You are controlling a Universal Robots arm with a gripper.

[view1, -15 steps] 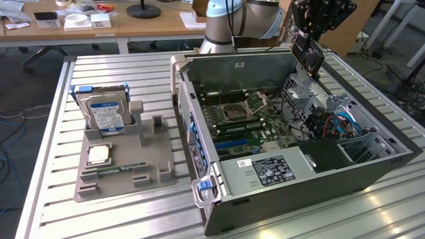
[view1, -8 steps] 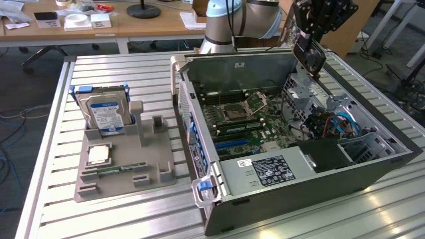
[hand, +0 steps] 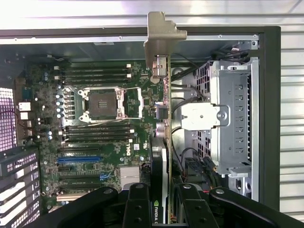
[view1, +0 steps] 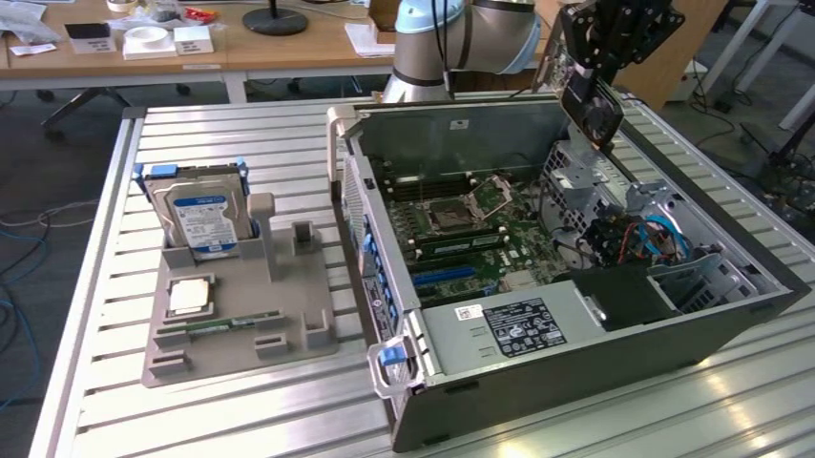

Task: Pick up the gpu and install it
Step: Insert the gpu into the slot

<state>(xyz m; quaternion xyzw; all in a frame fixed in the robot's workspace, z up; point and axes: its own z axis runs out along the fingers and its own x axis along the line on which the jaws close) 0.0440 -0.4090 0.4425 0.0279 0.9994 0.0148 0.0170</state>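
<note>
The black claw (hand: 164,205) is clamped on the flat green-and-black gpu card (hand: 163,116), which hangs above the open grey computer case (view1: 574,382) at the exterior view's upper right. It is likely stiff, light and fragile, and best gripped by its cooler block.

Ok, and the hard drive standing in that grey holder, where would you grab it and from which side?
Take the hard drive by its top end, coming down from above, jaws across the two broad faces. It stands upright in the grey holder, whose slot covers its lower part, so the top is likely the only free, thin section.
</note>
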